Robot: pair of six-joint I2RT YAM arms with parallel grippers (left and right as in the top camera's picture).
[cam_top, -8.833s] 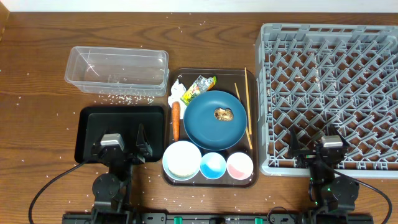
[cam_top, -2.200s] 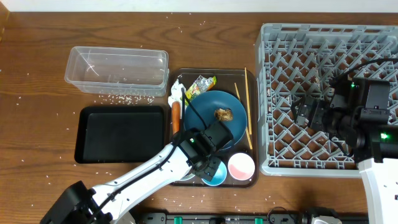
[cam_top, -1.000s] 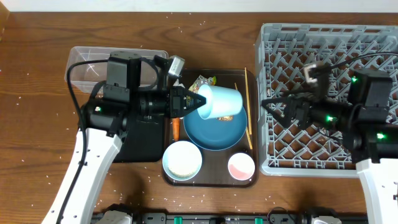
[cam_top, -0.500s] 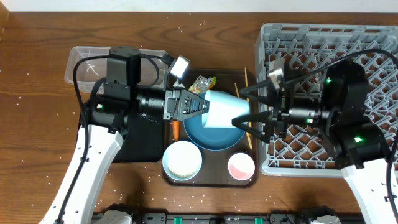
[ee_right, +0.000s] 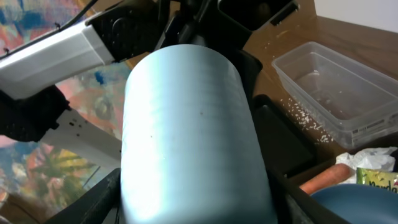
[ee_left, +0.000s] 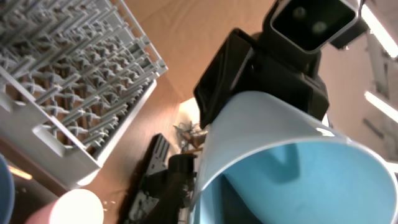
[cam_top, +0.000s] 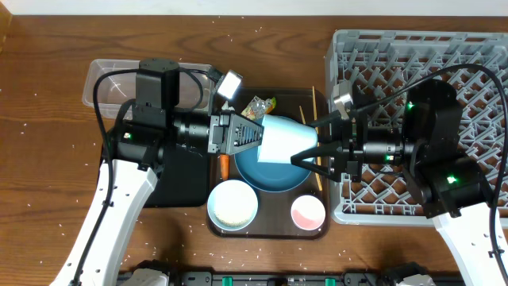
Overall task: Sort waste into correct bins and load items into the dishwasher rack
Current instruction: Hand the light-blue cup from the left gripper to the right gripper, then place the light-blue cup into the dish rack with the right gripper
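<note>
Since half a second ago the right gripper (cam_top: pixel 305 155) has hardly changed, and its fingers are still around the closed end of the light-blue cup (cam_top: pixel 282 141). The left gripper (cam_top: pixel 252 137) is at the cup's open rim as before, but I cannot tell whether its fingers clamp the rim or have let go.

The grey dishwasher rack (cam_top: pixel 444 56) stands to the right of the dark-blue plate (cam_top: pixel 266 175). The brown tray (cam_top: pixel 294 103) lies under the plate. The clear tub (cam_top: pixel 107 75) sits to the plate's far left, and the black tray (cam_top: pixel 186 175) is directly to its left, partly hidden by the left arm.

The white bowl (cam_top: pixel 232 205) is at the plate's near-left edge. The light-blue cup lies on its side in the air above the plate, between the two grippers. The pink cup (cam_top: pixel 307 212) stands at the plate's near-right edge.

A carrot (cam_top: pixel 225 164) shows just beside the plate's left edge, the snack wrapper (cam_top: pixel 260 105) is just past its far edge, and the chopsticks (cam_top: pixel 314 103) run along its right side.
</note>
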